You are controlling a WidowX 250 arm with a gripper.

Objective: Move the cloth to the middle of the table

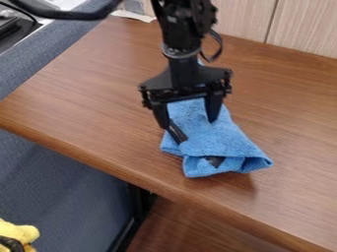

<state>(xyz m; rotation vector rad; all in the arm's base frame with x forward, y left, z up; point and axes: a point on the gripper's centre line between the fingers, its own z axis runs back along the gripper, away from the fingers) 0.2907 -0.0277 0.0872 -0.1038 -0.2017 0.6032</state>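
below the tool and off to its left, a soft-looking yellow thing sits beyond the surface; it needs no attention. nearer the work, the surface has a smooth, rounded edge and a brown wood grain. the blue cloth lies close to that edge, so the move should draw it away from there, toward the broader stretch behind and to the right of the tool.

just below the tool, the cloth's lower end is folded into a loose, open pocket, with a pointed corner splaying to the right. a dark bit peeks out of the fold, probably part of a dark object wrapped in the cloth. that corner could drag or curl under, so a low, slow, even pull would suit it best.

the tool's two black, hard-looking fingers stand apart, with cloth bunched between them; a firm pinch is not evident. before any travel, they should close squarely on a thick fold rather than a single layer, pressing lightly so the tips do not scrape the wood. the cloth looks plush and limp, easy to squeeze but likely to sag.

above the tool, the angular black arm hangs in front of pale, streaky panels; the pull should stop well short of them.
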